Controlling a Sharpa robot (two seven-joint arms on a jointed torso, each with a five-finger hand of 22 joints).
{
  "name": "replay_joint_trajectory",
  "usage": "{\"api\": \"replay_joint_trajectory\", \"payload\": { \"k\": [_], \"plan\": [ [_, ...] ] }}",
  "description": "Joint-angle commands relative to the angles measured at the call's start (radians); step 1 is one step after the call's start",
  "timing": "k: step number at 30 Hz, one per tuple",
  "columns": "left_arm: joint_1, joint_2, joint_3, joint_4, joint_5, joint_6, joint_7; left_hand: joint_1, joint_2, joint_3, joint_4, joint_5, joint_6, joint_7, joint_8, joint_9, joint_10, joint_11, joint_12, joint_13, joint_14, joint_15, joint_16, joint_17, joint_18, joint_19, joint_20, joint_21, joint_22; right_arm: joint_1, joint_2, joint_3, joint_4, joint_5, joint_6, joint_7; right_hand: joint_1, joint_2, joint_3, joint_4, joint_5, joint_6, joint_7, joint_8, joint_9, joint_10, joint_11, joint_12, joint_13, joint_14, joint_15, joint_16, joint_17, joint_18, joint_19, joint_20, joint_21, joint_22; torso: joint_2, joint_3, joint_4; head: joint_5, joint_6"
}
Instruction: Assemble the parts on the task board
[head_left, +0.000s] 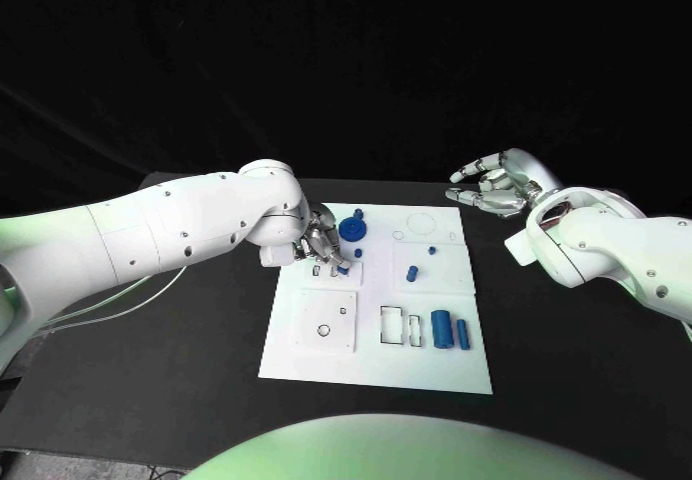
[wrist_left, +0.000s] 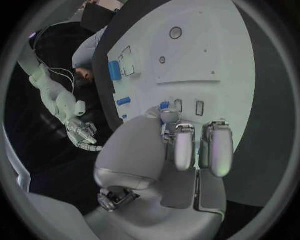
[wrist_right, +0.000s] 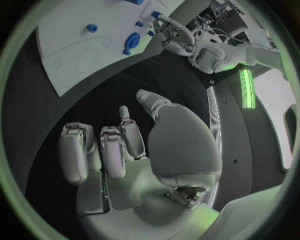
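Head view first: the white task board (head_left: 378, 330) lies in the middle of the black table (head_left: 173, 360). The left hand (head_left: 320, 243) is low over the board's far-left part, its fingers bunched down around a small blue part (head_left: 343, 270); whether the part is actually pinched cannot be told here. Just beside the fingers sits a blue round part (head_left: 353, 229). Further small blue pieces lie mid-board (head_left: 413, 271), and two blue cylinders (head_left: 441, 328) lie side by side near the board's near-right part. The right hand (head_left: 495, 183) hovers off the board past its far-right corner, fingers spread and loosely curled, holding nothing.

Left wrist view: the left hand's fingers (wrist_left: 185, 146) reach down to the board, and a small blue part (wrist_left: 164, 105) shows just at the thumb tip, beside two small rectangular slots (wrist_left: 199, 108). A grip cannot be confirmed.

Right wrist view: the right hand (wrist_right: 125, 150) hangs over the black table with fingers apart and empty. Beyond it are the board's edge (wrist_right: 62, 55), the blue round part (wrist_right: 132, 41), and the left hand (wrist_right: 169, 31) down at the board.
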Motion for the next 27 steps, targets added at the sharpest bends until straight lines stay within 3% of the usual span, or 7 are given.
{"api": "replay_joint_trajectory", "payload": {
  "k": [1, 3, 8, 16, 27],
  "plan": [
    [-0.001, -0.004, -0.001, 0.006, 0.039, -0.021, 0.012, -0.116, -0.101, 0.28, -0.098, 0.022, 0.0, 0.01, 0.032, 0.082, 0.012, -0.001, 0.0, -0.001, 0.089, 0.002, 0.005, 0.217, -0.019, 0.04, 0.004, 0.004, 0.166, -0.001, 0.0, 0.0, 0.0, -0.011, 0.015, 0.006, -0.007, -0.003, 0.006, 0.0, 0.006, 0.002, -0.002, 0.007, 0.001, -0.005, 0.001, -0.005, 0.044, 0.103, -0.001, 0.005, 0.261, 0.019, 0.026, 0.0, -0.004, 0.203, -0.001, 0.0004, -0.0004, 0.003, 0.002],
    [-0.001, -0.009, -0.001, 0.011, 0.047, -0.027, 0.013, -0.185, -0.115, 0.36, -0.15, 0.036, -0.002, 0.006, 0.045, 0.099, 0.016, 0.004, 0.002, -0.001, 0.09, 0.002, 0.005, 0.217, -0.019, 0.04, 0.003, 0.003, 0.168, -0.001, 0.0, 0.0, 0.0, -0.011, 0.014, 0.006, -0.008, -0.003, 0.008, 0.0, 0.006, 0.002, -0.002, 0.007, 0.001, -0.003, 0.001, -0.004, 0.046, 0.103, -0.001, 0.005, 0.26, 0.019, 0.025, 0.0, -0.004, 0.203, -0.001, 0.0007, -0.0007, 0.005, 0.002],
    [-0.001, -0.024, -0.002, 0.026, 0.063, -0.051, 0.019, -0.271, -0.121, 0.424, -0.225, 0.071, 0.0, 0.002, 0.057, 0.116, 0.023, 0.006, 0.008, 0.002, 0.089, 0.002, 0.004, 0.216, -0.019, 0.042, 0.002, 0.003, 0.171, -0.001, 0.0, 0.0, -0.001, -0.011, 0.014, 0.007, -0.008, -0.003, 0.008, 0.0, 0.006, 0.002, -0.002, 0.007, 0.001, -0.003, 0.001, -0.004, 0.046, 0.103, -0.001, 0.005, 0.26, 0.019, 0.025, 0.0, -0.004, 0.203, -0.001, 0.0003, -0.0008, 0.005, 0.004],
    [-0.001, -0.041, -0.002, 0.039, 0.08, -0.073, 0.025, -0.329, -0.122, 0.448, -0.269, 0.126, 0.011, -0.001, 0.067, 0.126, 0.031, 0.003, 0.016, 0.007, 0.089, -0.001, 0.002, 0.214, -0.02, 0.044, 0.001, 0.004, 0.175, -0.002, 0.0, 0.0, -0.001, -0.01, 0.013, 0.007, -0.008, -0.003, 0.008, 0.0, 0.006, 0.002, -0.002, 0.007, 0.001, -0.003, 0.001, -0.004, 0.046, 0.103, -0.001, 0.005, 0.26, 0.019, 0.025, 0.0, -0.004, 0.203, 0.0, 0.0005, 0.0005, 0.008, 0.006],
    [-0.003, -0.054, -0.007, 0.052, 0.073, -0.105, 0.026, -0.369, -0.117, 0.494, -0.333, 0.184, 0.036, -0.008, 0.112, 0.158, 0.056, -0.003, 0.03, 0.015, 0.091, -0.007, 0.009, 0.22, -0.02, 0.045, -0.006, 0.005, 0.179, -0.002, -0.002, 0.0, -0.002, -0.01, 0.013, 0.007, -0.01, -0.004, 0.011, 0.0, 0.007, 0.002, -0.002, 0.008, 0.002, -0.004, 0.001, -0.005, 0.045, 0.103, -0.001, 0.005, 0.26, 0.019, 0.025, 0.0, -0.005, 0.203, 0.001, 0.0005, 0.0008, 0.01, 0.005]
  ]
}}
